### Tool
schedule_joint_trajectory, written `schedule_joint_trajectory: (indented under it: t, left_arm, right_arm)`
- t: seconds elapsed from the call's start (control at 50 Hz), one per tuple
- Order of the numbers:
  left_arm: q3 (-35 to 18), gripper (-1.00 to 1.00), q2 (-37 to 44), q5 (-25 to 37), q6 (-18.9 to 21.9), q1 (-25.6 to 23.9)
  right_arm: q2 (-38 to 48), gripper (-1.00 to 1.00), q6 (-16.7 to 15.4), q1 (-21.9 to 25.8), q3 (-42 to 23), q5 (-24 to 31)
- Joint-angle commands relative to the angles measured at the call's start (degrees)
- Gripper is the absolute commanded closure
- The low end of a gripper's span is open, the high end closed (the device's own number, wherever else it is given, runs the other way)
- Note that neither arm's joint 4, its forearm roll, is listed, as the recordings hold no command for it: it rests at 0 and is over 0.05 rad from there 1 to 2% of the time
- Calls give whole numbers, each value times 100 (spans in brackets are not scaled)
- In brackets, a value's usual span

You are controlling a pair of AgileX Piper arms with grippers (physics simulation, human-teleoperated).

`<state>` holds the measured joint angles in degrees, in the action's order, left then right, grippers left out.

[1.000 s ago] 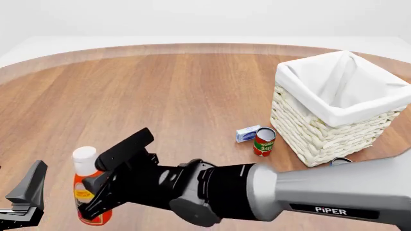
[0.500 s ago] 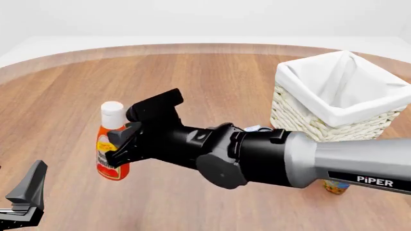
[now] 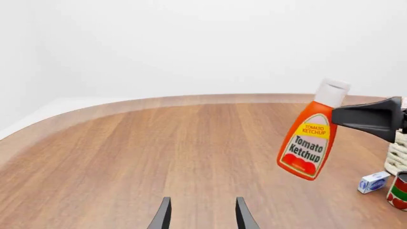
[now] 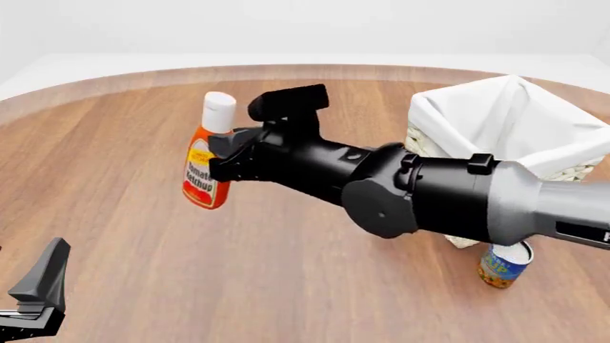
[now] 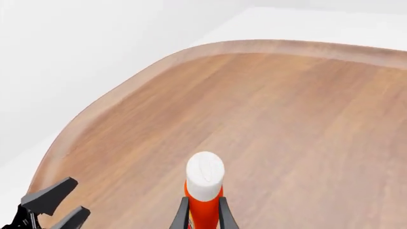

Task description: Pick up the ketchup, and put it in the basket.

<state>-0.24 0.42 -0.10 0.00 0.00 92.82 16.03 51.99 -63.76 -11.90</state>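
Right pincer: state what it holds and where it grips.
The right pincer holds the ketchup by its upper body, just below the white cap, clear of the table. The left pincer holds nothing.

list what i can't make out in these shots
- Basket: in the front view its near wall and inside floor are hidden, by the right arm and its own lining.
- Tomato sauce can: cut off by the left wrist view's edge; hidden behind the arm in the front view.
- Ketchup: the right wrist view's edge cuts off its lower body.
- Small blue-and-white box: print too small to read.
- Left gripper: only partly in frame.
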Motion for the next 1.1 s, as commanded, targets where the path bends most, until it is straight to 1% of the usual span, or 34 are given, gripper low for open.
schedule_joint_trajectory:
  t: [0.02, 0.16, 0.18, 0.34, 0.4, 0.48, 0.52, 0.76, 0.8, 0.82, 0.86, 0.88, 0.94, 0.96, 1.06, 1.1]
  left_arm:
    - [0, -100, 0, 0, 0, 0]
    - [0, -100, 0, 0, 0, 0]
    - [0, -100, 0, 0, 0, 0]
    - [0, -100, 0, 0, 0, 0]
    - [0, -100, 0, 0, 0, 0]
    - [0, -100, 0, 0, 0, 0]
    - [0, -100, 0, 0, 0, 0]
    - [0, -100, 0, 0, 0, 0]
    - [0, -100, 0, 0, 0, 0]
    - [0, -100, 0, 0, 0, 0]
    - [0, -100, 0, 0, 0, 0]
    - [0, -100, 0, 0, 0, 0]
    - [0, -100, 0, 0, 0, 0]
    - [0, -100, 0, 0, 0, 0]
    - [0, -100, 0, 0, 0, 0]
    - [0, -100, 0, 0, 0, 0]
  right_arm:
    - [-300, 100, 121, -435, 49, -92]
    - [-386, 100, 144, -681, 76, -129]
    - [-414, 100, 161, -795, 86, -143]
    - [-530, 100, 249, -1088, 158, -209]
    - [-567, 100, 320, -1395, 206, -301]
    - [-598, 100, 391, -1538, 255, -359]
    - [-640, 100, 475, -1731, 309, -430]
    - [-806, 100, 765, -2320, 506, -705]
    - [-824, 100, 779, -2342, 521, -720]
    - [-908, 100, 857, -2440, 606, -826]
    - [-1004, 100, 912, -2484, 696, -928]
    - [-1005, 100, 912, -2484, 698, -930]
    - [-1178, 100, 857, -2719, 826, -1040]
    - [-1184, 100, 917, -2763, 860, -1071]
    - [-1208, 100, 927, -2916, 915, -1111]
    - [-1294, 100, 850, -3099, 957, -1113]
